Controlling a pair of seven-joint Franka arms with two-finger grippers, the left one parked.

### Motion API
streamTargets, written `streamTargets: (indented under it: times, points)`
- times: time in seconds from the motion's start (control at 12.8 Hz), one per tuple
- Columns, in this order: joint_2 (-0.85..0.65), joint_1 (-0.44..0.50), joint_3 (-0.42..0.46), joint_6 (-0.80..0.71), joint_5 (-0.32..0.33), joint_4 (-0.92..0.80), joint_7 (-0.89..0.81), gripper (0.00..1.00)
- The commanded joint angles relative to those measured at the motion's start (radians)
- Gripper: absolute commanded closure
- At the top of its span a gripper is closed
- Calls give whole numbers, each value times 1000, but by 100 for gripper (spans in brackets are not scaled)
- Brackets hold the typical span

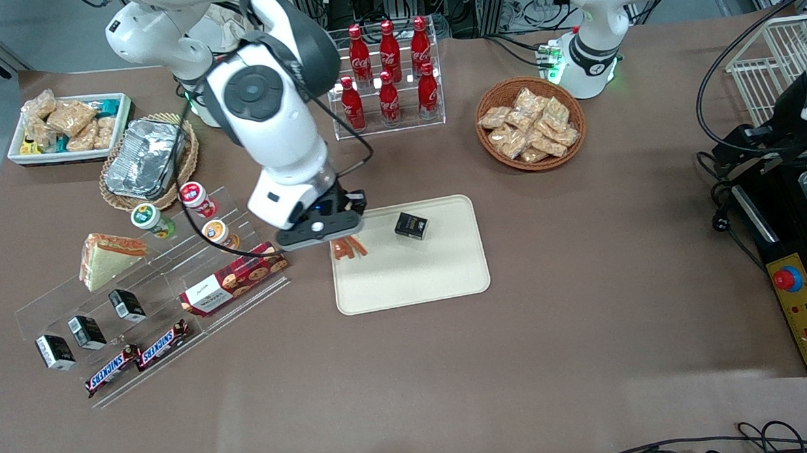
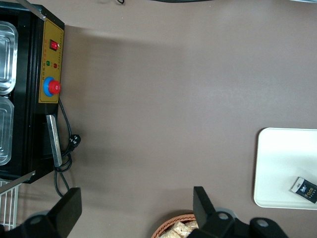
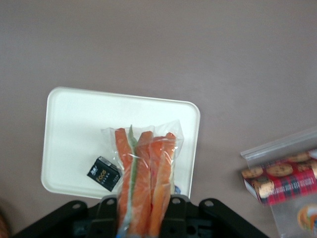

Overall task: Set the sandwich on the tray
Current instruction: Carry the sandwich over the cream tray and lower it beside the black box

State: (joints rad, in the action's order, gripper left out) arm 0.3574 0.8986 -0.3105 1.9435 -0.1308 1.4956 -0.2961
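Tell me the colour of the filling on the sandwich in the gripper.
Orange-red strips with a thin green line on the sandwich, held by the gripper above the tray; right wrist view.

Gripper point(image 1: 339, 239) over tray point(image 1: 440, 279) edge nearest working arm's end of table, hanging high. Sandwich point(image 1: 348, 248) pokes out under it as orange-red strips, above tray surface. Small black box point(image 1: 411, 225) on tray, at 3 o'clock from gripper, apart from it. Second sandwich wedge point(image 1: 107, 258) on clear stepped rack point(image 1: 168, 291), at 9 o'clock from gripper. Cookie box point(image 1: 234, 278) on rack, near tray. Basket of snack packets point(image 1: 530, 123) at 1 o'clock from tray.
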Motion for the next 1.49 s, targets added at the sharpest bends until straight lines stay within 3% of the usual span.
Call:
streamTargets:
  times: [0.0,0.94,1.17,1.41]
  points:
    - [66,40,-12,73,10,-8,147,81]
    - [348,29,40,458,3,-5,736,81]
    - [405,28,71,514,-58,-6,891,81]
    - [431,22,85,538,-179,-8,1145,81]
